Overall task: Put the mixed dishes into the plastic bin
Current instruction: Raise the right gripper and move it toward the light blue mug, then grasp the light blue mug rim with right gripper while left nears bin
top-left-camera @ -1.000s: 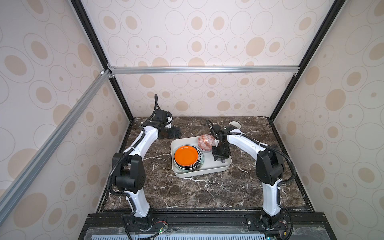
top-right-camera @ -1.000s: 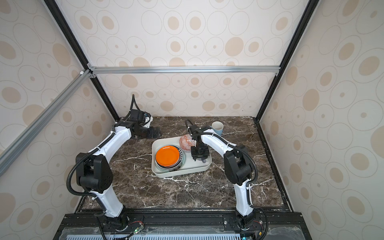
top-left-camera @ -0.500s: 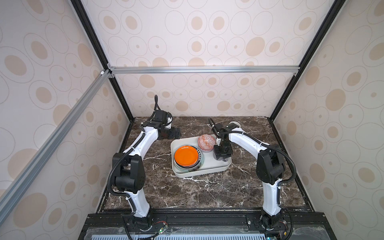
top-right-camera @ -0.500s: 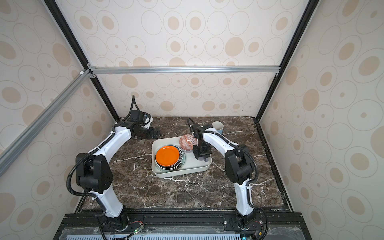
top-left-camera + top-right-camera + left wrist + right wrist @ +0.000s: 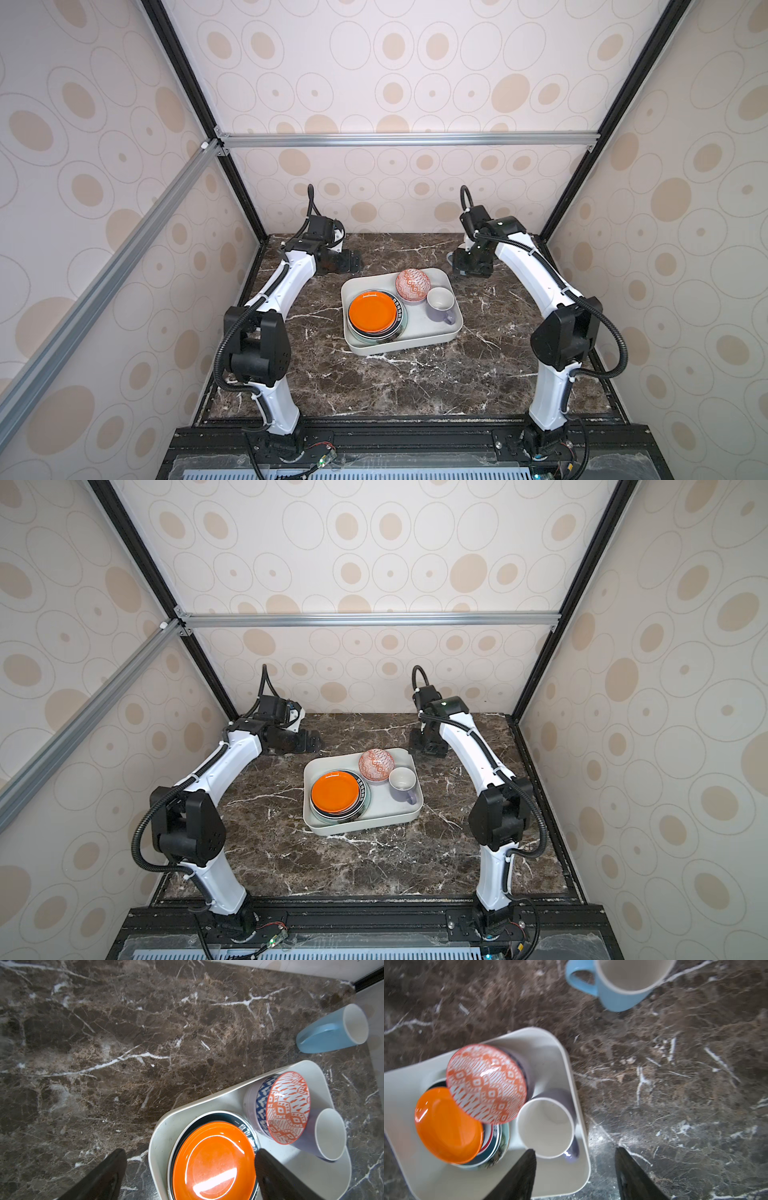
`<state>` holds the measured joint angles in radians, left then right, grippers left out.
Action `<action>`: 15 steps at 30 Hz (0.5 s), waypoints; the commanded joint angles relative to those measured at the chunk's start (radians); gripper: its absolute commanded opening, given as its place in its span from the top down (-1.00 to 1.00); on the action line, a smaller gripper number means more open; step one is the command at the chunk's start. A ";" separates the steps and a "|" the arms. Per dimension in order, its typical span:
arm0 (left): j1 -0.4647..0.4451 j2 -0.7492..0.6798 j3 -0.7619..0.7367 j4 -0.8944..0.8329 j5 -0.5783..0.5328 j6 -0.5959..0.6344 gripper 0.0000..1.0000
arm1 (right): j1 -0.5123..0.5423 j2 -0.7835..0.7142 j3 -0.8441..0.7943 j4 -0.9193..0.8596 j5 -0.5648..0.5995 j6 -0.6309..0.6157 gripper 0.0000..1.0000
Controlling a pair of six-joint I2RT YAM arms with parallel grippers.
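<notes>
hiding most of blue mug (image 5: 612,1000) in both top views, right claw (image 5: 575,1149) spread empty; left claw (image 5: 190,1150) wide.

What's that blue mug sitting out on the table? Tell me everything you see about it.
The light blue mug looks like glazed ceramic: pale blue outside, off-white and empty inside, with one loop handle. It stands upright on the dark marble table, outside the white bin, apart from it; nothing touches it.

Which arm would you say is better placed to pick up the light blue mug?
Right. The light blue mug stands on the table close to the open, empty right gripper; the left gripper is farther off.
</notes>
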<state>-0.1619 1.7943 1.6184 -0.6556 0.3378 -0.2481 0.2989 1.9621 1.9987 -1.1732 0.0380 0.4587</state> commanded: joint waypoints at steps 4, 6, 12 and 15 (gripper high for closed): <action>-0.046 0.101 0.201 0.030 0.057 -0.057 -0.96 | -0.096 0.085 0.010 0.093 0.085 0.088 -0.31; -0.079 0.158 0.290 0.015 0.048 -0.056 -0.96 | -0.114 0.112 0.023 0.133 0.087 0.098 -0.32; -0.163 0.336 0.580 -0.067 -0.009 -0.030 -0.96 | -0.150 0.237 0.185 0.120 0.089 0.117 -0.32; -0.183 0.355 0.592 -0.045 -0.014 -0.046 -0.96 | -0.165 0.273 0.244 0.122 0.078 0.117 -0.32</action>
<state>-0.3309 2.1376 2.1544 -0.6659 0.3439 -0.2924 0.1497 2.2143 2.1841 -1.0443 0.1085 0.5529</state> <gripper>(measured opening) 0.981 0.660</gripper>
